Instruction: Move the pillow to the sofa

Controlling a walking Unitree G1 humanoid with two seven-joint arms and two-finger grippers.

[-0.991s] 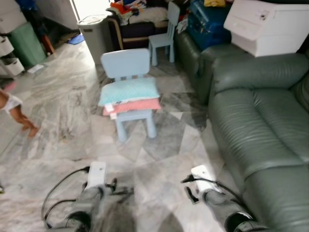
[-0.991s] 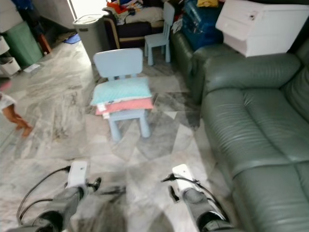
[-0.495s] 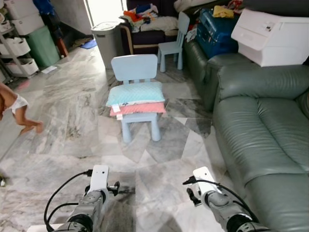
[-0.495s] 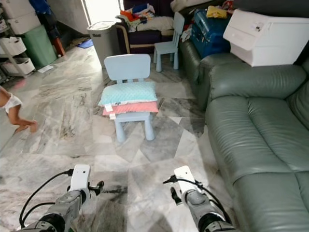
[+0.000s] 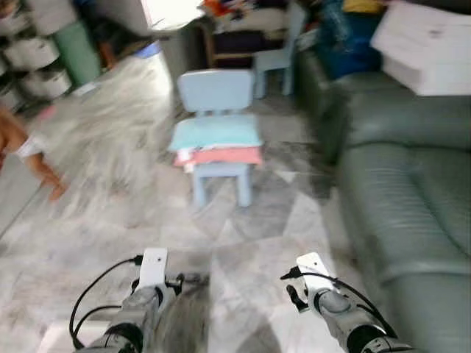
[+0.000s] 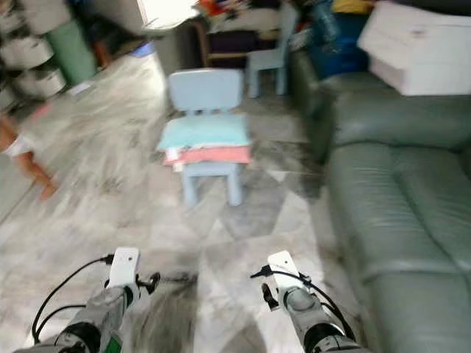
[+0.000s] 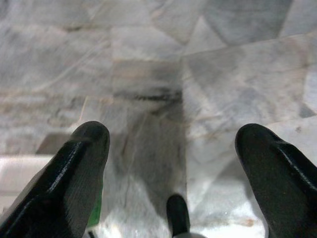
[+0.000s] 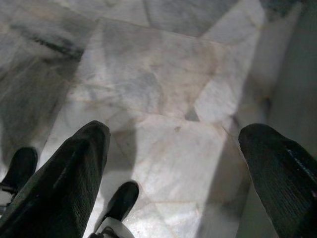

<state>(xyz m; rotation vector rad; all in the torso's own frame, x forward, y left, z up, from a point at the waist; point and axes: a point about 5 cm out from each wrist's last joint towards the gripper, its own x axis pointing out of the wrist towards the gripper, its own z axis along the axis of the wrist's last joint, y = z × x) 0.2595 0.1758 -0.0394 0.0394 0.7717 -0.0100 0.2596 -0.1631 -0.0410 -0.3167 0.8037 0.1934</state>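
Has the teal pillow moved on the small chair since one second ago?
No. The teal pillow lies on the pink pillow on the small blue chair, as before. The whole picture shifted because the camera moved.

A light teal pillow (image 5: 217,134) lies flat on top of a pink pillow (image 5: 219,155), both stacked on the seat of a small pale blue chair (image 5: 216,95) far ahead, centre-left. The grey-green leather sofa (image 5: 408,191) runs along the right side, well apart from them.
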